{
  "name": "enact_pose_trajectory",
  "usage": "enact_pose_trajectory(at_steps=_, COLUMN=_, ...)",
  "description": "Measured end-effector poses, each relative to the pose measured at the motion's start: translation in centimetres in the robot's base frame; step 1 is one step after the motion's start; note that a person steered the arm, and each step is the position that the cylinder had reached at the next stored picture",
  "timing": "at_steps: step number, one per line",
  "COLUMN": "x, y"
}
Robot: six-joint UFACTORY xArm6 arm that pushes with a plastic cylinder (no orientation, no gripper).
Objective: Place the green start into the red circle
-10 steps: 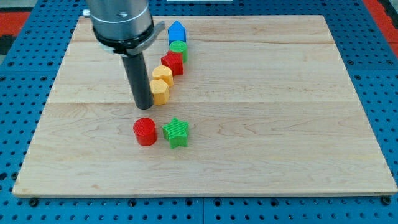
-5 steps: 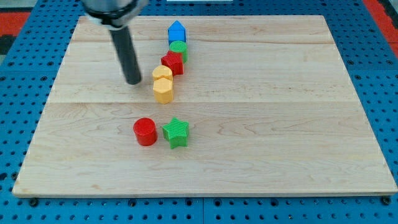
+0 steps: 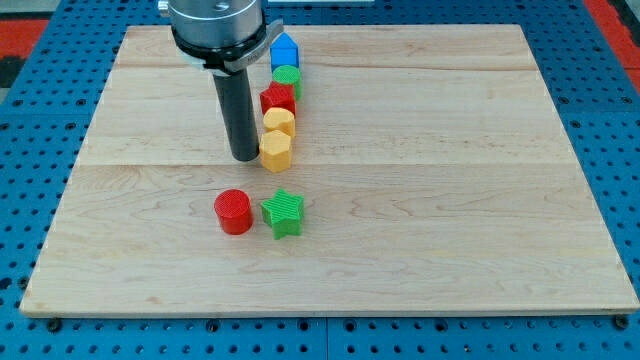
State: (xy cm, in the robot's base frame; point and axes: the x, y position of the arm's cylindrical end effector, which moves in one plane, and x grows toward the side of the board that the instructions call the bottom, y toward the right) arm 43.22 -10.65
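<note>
**Tip beside the lower yellow block; star next to the red circle**

Worked on a wooden bench [image 3: 450,200] set on a blue pegboard [image 3: 620,120]. No jaws fitted: arm ended in a plain dark rod [image 3: 240,115], so nothing to report as wide, narrow or holding. My tip [image 3: 244,159] stood on the bench at 9 o'clock of the lower yellow block [image 3: 275,152], just beside it; contact could not be judged.

Green star [image 3: 283,212] lay at 5 o'clock of the tip, apart from it. Red circle [image 3: 233,211] sat at 9 o'clock of the star, just beside it, with a thin gap apparently between them. Circle lay at about 6 o'clock of the tip.

Remaining blocks ran in a close line toward 12 o'clock from the lower yellow block: upper yellow block [image 3: 279,124] touching it, then a red star [image 3: 277,99], then a green round block [image 3: 287,77], then a blue block [image 3: 284,50] with a peaked top at the far end, near the bench's top edge. Line stood at 3 o'clock of the rod.
</note>
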Motion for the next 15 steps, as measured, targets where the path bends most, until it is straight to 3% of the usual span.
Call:
enact_pose_trajectory(at_steps=2, x=11.4, y=-5.4)
enact_pose_trajectory(at_steps=3, x=12.0, y=-1.9)
enact_pose_trajectory(at_steps=4, x=8.5, y=-0.7)
enact_pose_trajectory(at_steps=6, x=6.4, y=3.7)
enact_pose_trajectory(at_steps=7, x=11.4, y=0.9)
enact_pose_trajectory(at_steps=10, x=14.1, y=12.0)
enact_pose_trajectory(at_steps=12, x=13.0, y=7.4)
enact_pose_trajectory(at_steps=14, x=9.4, y=6.2)
enact_pose_trajectory(at_steps=15, x=9.6, y=5.1)
